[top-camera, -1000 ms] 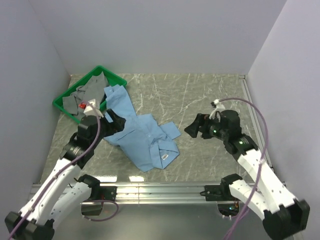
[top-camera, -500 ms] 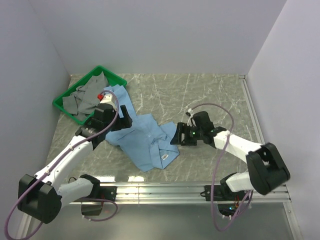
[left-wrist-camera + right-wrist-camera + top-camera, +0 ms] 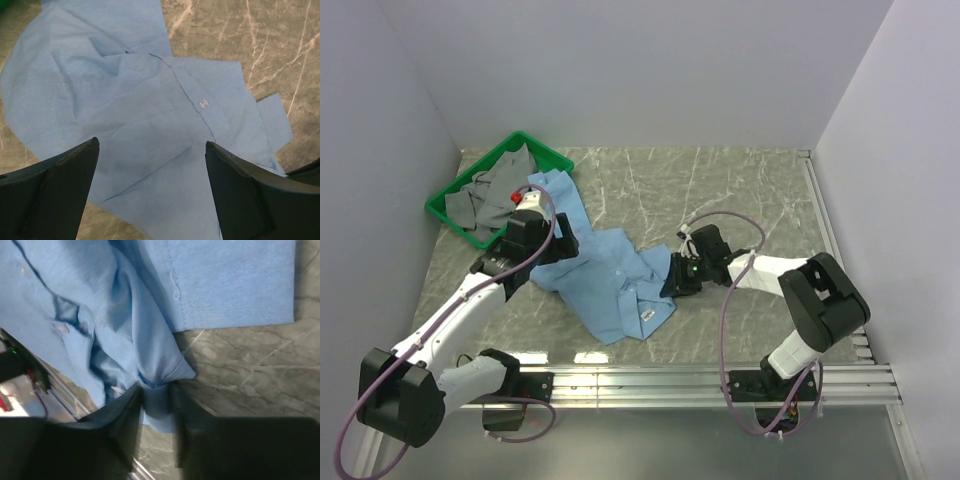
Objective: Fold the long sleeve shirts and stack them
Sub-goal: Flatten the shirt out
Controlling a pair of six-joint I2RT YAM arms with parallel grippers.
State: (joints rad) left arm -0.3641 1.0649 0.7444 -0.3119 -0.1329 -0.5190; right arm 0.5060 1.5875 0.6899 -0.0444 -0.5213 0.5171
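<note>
A green bin (image 3: 548,152) was seen at the 10 o'clock corner of the grey stone-look table (image 3: 750,190). Grey clothes (image 3: 485,195) were piled loosely inside it.

The blue shirt (image 3: 610,275) was laid crumpled on the table, a little to the left of the middle. Its long line was stretched from 11 o'clock to 5 o'clock. One end was pointed at the bin and was lying just beside it. The other end, where a small white tag (image 3: 648,312) could be seen, was pointed at 5 o'clock, toward the near edge.

The left claw (image 3: 151,145) was held above the shirt's 9 o'clock side. Its fingers were spread wide and nothing was gripped. A white button (image 3: 203,103) could be seen on the cloth below it.

The right claw (image 3: 156,390) was set low at the shirt's 3 o'clock edge. Its fingers were squeezed onto a bunched fold of blue cloth, so the shirt was grasped there.
</note>
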